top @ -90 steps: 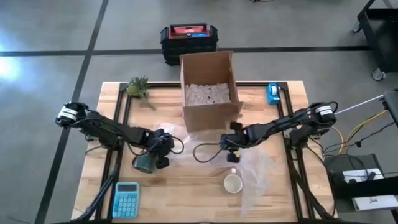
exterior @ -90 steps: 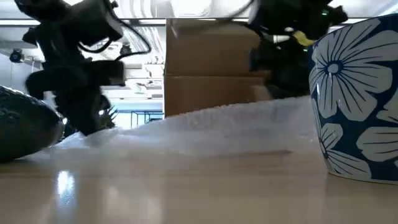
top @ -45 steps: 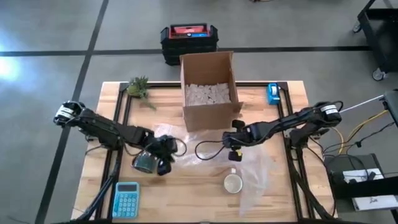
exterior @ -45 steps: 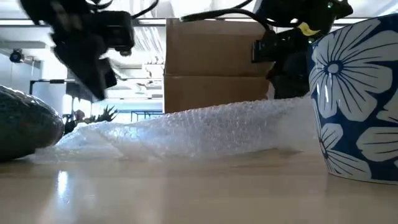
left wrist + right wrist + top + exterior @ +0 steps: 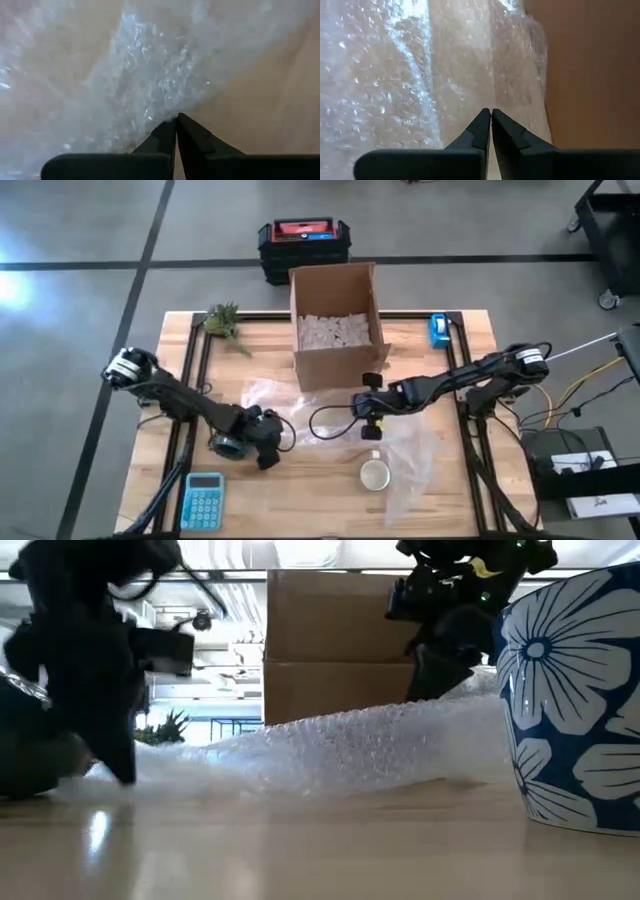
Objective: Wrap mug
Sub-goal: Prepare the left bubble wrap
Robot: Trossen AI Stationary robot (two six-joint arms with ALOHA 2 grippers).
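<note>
1. While the mug (image 5: 375,474) stands upright on the near right part of the bench (image 5: 300,500), beside the bubble wrap (image 5: 330,425), no wrap covers it yet; I judge the step in hand is spreading and positioning the sheet.
2. In the low view the mug (image 5: 575,700) stands with its flowered side showing and the bubble wrap (image 5: 350,745) lies bunched up beside it, so I would pull it flat before folding anything over.
3. My left tool (image 5: 268,450) sits low at the sheet's left edge, beside a dark roll (image 5: 228,445); its wrist view shows the fingers (image 5: 165,137) pressed together with film at their tips, closed on the wrap as far as I can judge.
4. My right tool (image 5: 372,428) hovers over the sheet between the cardboard box (image 5: 335,325) and the mug, fingers (image 5: 482,130) closed; whether film is caught there I cannot tell.
5. I would draw left and right apart gently, keeping the sheet low so the mug does not tip.
6. I would steer clear of the calculator (image 5: 203,500).
</note>
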